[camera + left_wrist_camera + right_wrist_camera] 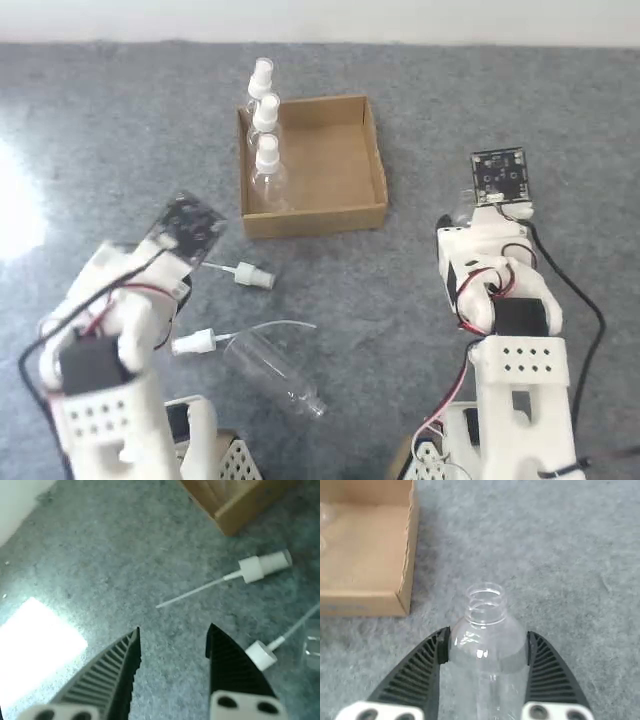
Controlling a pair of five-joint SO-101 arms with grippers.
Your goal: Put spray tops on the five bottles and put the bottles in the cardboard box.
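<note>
Right claw point(487, 633): shut on a clear open-necked bottle point(485, 605), one ribbed finger against each shoulder. The bottle's threaded neck pokes out past the fingertips. No spray top on it. It is held above the grey bench point(450, 100), off the right side of the cardboard box point(340, 215) and apart from it.

Left claw point(174, 629): part open, nothing between the fingers, hanging over bare bench. Just beyond its tips lie two loose spray tops.

First spray top point(247, 273): lying flat in front of the box, near the front wall but not touching. Its thin dip tube points toward the left arm.

Second spray top point(196, 343): flat on the bench nearer the left arm's base. Its tube curves away over the lying bottle point(272, 365).

Lying bottle: clear, uncapped, on its side just beside the second spray top, open neck toward the near edge of the bench.

Cardboard box: open-topped, at the middle of the bench's far side. Three capped bottles point(266, 118) stand upright in a row along its left inner wall, white spray tops on.
</note>
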